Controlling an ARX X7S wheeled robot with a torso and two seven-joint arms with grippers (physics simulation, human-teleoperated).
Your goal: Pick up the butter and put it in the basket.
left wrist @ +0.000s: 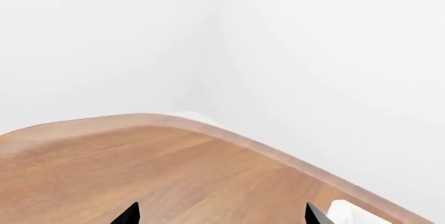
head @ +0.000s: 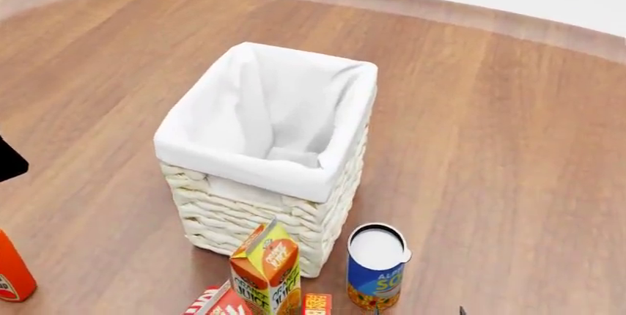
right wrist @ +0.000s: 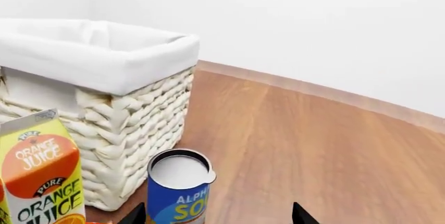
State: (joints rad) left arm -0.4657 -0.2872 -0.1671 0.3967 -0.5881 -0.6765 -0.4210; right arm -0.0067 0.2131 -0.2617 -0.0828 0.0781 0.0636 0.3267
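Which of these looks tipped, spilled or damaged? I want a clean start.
Nothing stands out. The basket, juice carton and blue can stand upright on the table, with no spill. The butter is cut off by the frame edge.

The desk [head: 509,110] is warm brown wood grain with a paler tan band along its curved edge, set against plain white walls. The basket [head: 256,216] is cream-white woven wicker, its cloth liner [head: 269,110] pure white. The juice carton [right wrist: 41,182] is yellow with an orange panel, white "ORANGE JUICE" lettering and green letters lower down. The can [right wrist: 177,195] is blue with yellow lettering and a white lid ringed in black. The butter [head: 316,305] shows as a red-and-orange sliver at the head view's lower edge. An orange-red bottle [head: 12,275] stands at the left edge. The fingers [right wrist: 300,214] are black
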